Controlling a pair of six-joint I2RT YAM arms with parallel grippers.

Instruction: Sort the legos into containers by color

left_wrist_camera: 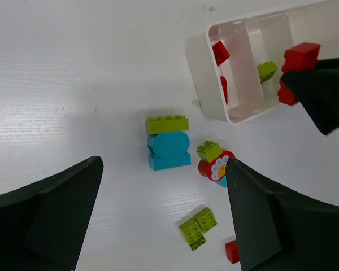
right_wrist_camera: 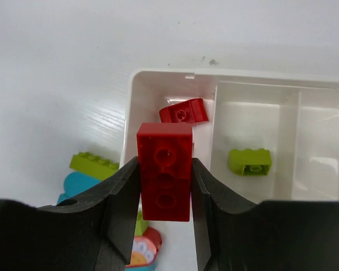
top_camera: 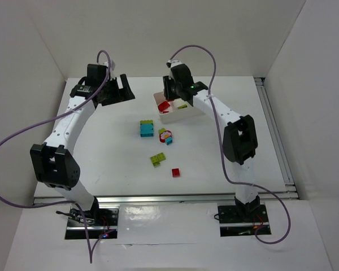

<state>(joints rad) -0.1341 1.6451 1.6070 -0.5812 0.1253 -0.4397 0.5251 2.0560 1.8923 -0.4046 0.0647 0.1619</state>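
Grip: right fingers (right_wrist_camera: 116, 209) clamped on red rectangular studded plastic brick (right_wrist_camera: 164, 172), over end compartment of shallow white three-part plastic tray (right_wrist_camera: 169, 73), near second red brick (right_wrist_camera: 183, 111); centre inside walls, lower, then release; left fingers (left_wrist_camera: 45, 220) wide above counter (left_wrist_camera: 73, 68).

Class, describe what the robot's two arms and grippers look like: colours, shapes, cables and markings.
The left arm and right arm have slim white links joined by blocky black joint housings. A purple cable loops along each. The left gripper and right gripper are black, with wedge-shaped fingers. A small green light shows near the right wrist.
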